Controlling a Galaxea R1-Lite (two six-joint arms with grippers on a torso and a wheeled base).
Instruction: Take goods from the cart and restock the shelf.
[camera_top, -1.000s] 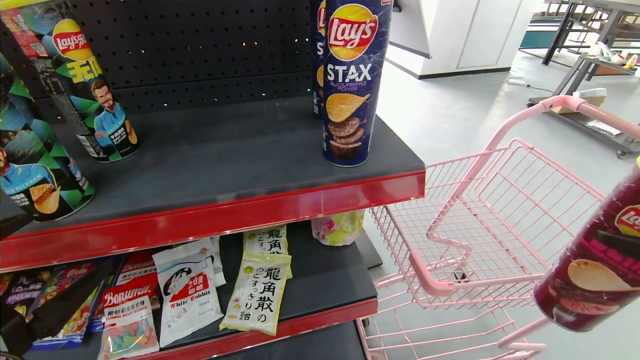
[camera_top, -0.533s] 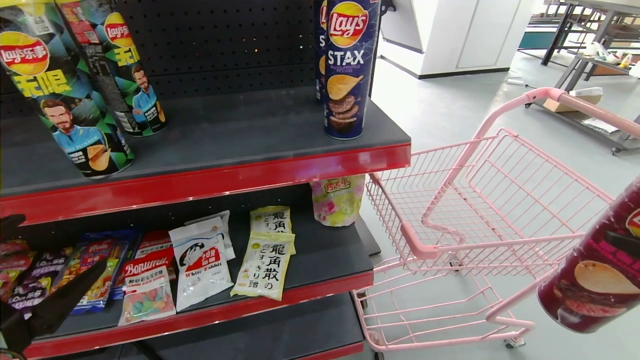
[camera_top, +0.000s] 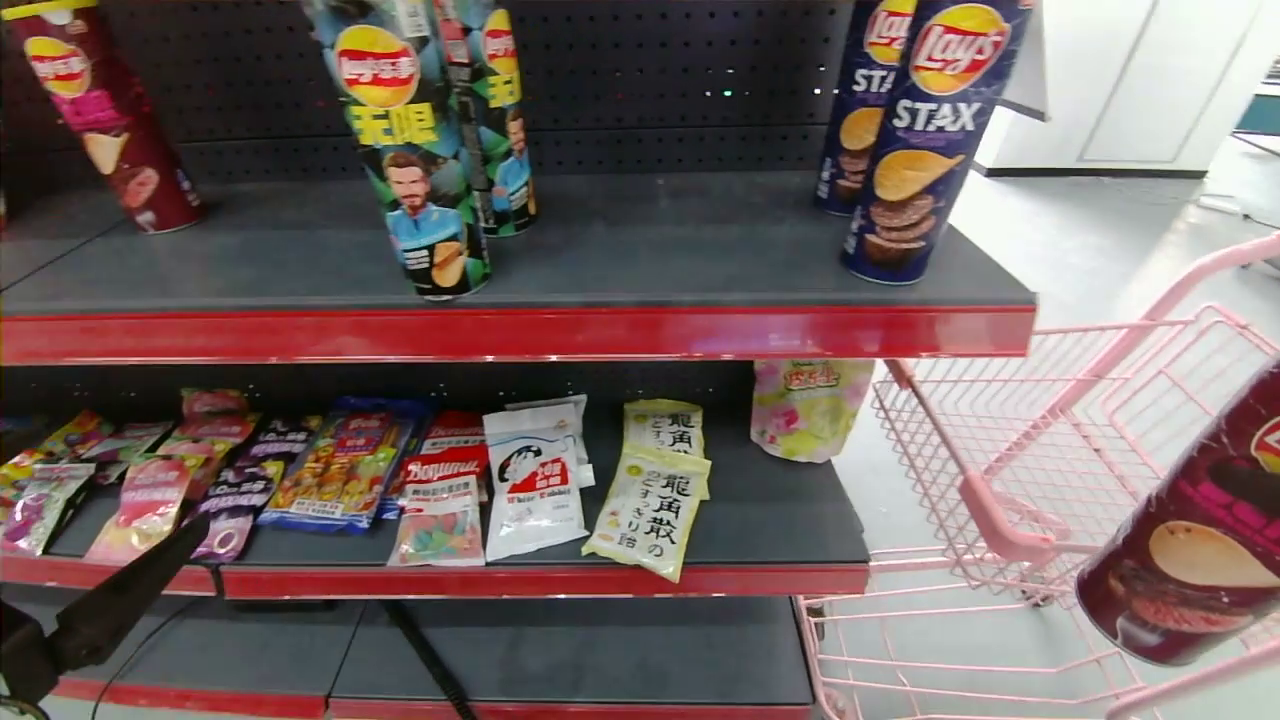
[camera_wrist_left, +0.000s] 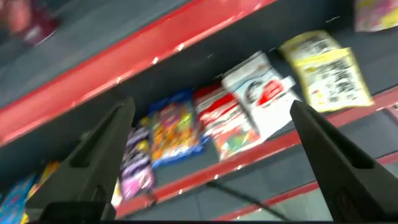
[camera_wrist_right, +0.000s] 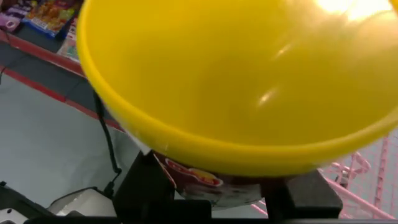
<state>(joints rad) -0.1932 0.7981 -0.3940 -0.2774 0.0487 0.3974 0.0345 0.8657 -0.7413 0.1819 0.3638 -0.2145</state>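
Shelf (camera_top: 520, 332): the upper board carried upright chip tubes, with a dark-red tube (camera_top: 110, 130) at its left end, green tubes (camera_top: 425, 170) mid-board and blue tubes (camera_top: 920, 150) at its right end. Candy bags (camera_top: 540, 490) lay flat on the board below. Pink cart (camera_top: 1000, 510) stood just right of the shelf. Right gripper (camera_wrist_right: 224, 196) pinched a maroon chip can (camera_top: 1190, 560), tilted, beyond the shelf's right end, apart from it. Left gripper (camera_wrist_left: 211, 155), fingers spread and holding nothing, hung before the shelf's lower left.

My claw (camera_wrist_right: 227, 190) grips the maroon chip can (camera_wrist_right: 205, 180) between 2 fingers (camera_wrist_right: 146, 186); its yellow lid (camera_wrist_right: 236, 81) faces me.
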